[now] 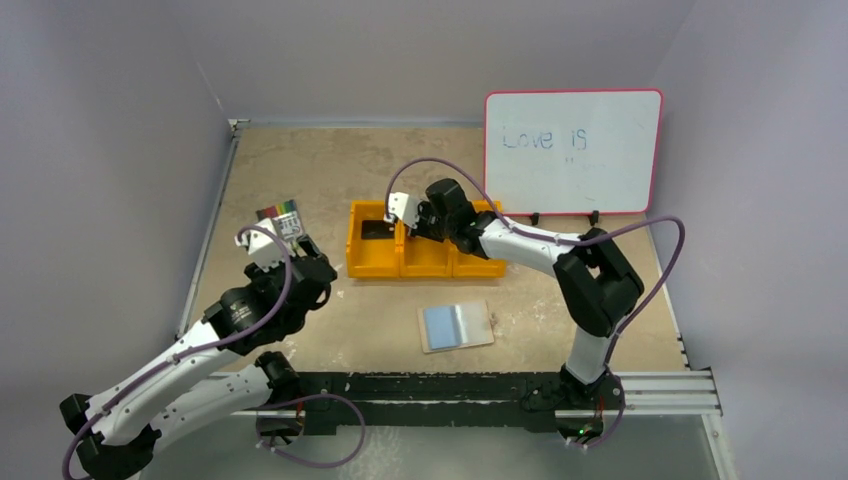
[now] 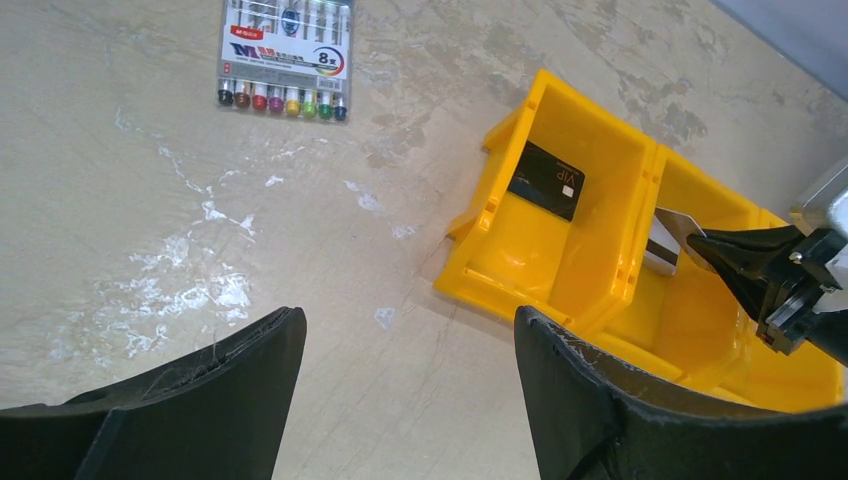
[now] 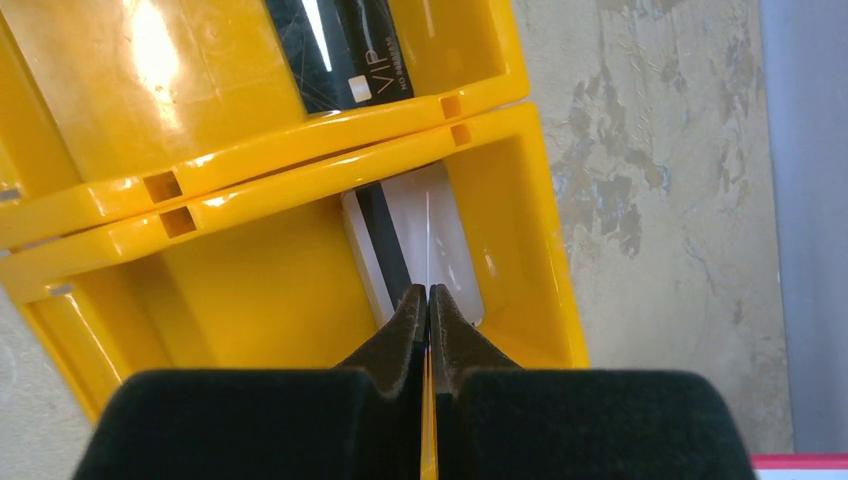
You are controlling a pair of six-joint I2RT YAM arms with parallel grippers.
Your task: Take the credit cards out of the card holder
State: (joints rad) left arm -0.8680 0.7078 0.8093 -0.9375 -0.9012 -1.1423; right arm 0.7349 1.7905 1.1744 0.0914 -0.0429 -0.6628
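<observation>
The card holder (image 1: 457,326) lies open on the table, light blue panels up, tan rim showing, between the two arms. A black VIP card (image 2: 547,180) (image 3: 340,50) lies in the left compartment of the yellow tray (image 1: 425,266). My right gripper (image 3: 428,290) (image 1: 406,226) hangs over the middle compartment, shut on a thin pale card seen edge-on (image 3: 428,240). In the left wrist view that card (image 2: 668,238) shows a plain greyish face. Below the tips a white, black-striped card (image 3: 400,250) rests in the compartment. My left gripper (image 2: 410,330) (image 1: 283,243) is open and holds nothing, left of the tray.
A pack of coloured markers (image 2: 286,55) (image 1: 281,214) lies left of the tray, just beyond my left gripper. A pink-framed whiteboard (image 1: 573,152) stands at the back right behind the tray. Grey walls close in the table on three sides.
</observation>
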